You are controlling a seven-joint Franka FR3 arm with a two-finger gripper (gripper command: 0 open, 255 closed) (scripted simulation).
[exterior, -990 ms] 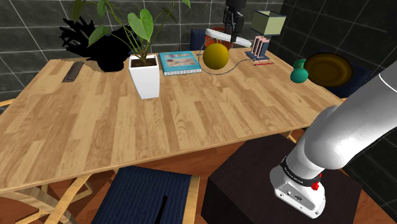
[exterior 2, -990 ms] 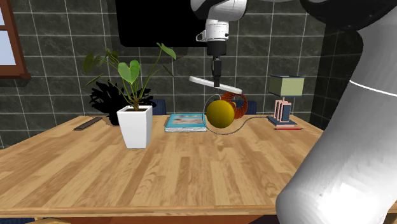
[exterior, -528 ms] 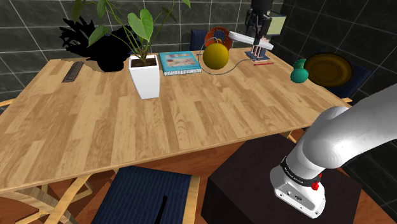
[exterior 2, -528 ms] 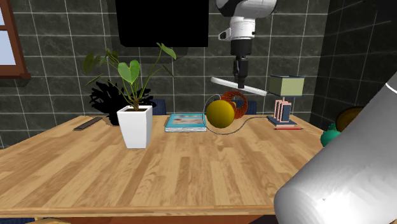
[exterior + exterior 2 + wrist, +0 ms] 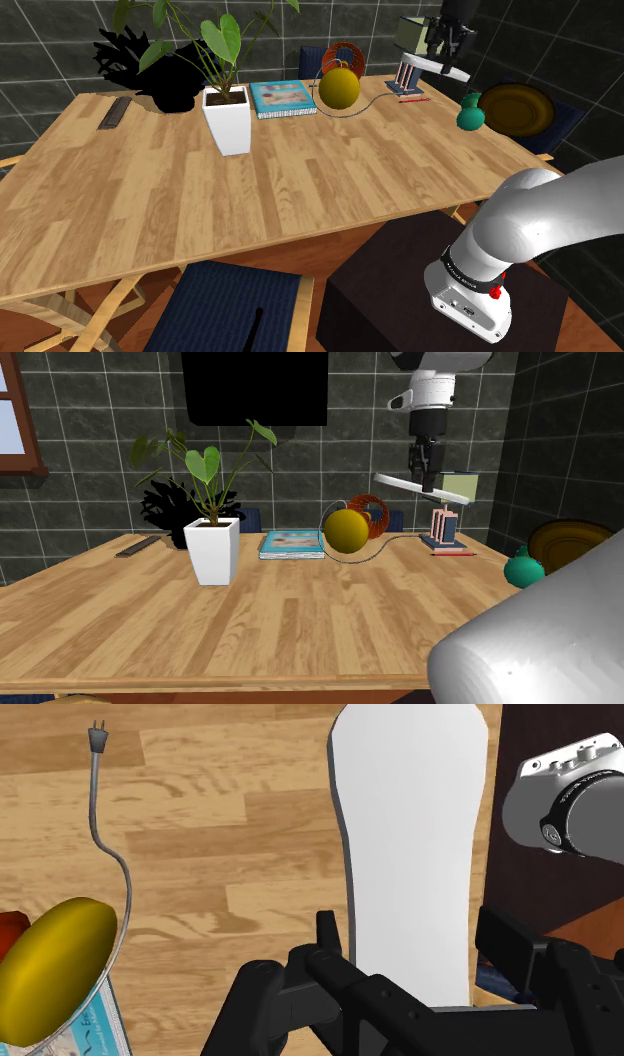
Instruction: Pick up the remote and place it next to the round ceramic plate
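Note:
My black gripper (image 5: 447, 60) is shut on a flat white remote (image 5: 438, 67), carried level in the air above the table's far right part. In the second exterior view the gripper (image 5: 426, 485) hangs straight down and the remote (image 5: 405, 485) sticks out sideways just in front of the small lamp (image 5: 448, 488). Both fingers clasp the remote (image 5: 410, 854) across its width in the wrist view. The round brownish plate (image 5: 515, 108) lies at the table's right end, to the shoulder view's right of the gripper and lower. It also shows as the plate (image 5: 570, 538) beyond my arm.
A teal vase (image 5: 470, 117) stands beside the plate. A yellow ball (image 5: 339, 88), a cable, a book (image 5: 283, 97) and a white potted plant (image 5: 228, 121) line the table's back. A dark flat bar (image 5: 114, 112) lies far left. A blue chair seat (image 5: 230, 305) is beside the stand.
The gripper has carried the remote steadily toward the shoulder view's right, from over the yellow ball to beside the lamp, nearer the plate. Its grip has not changed.

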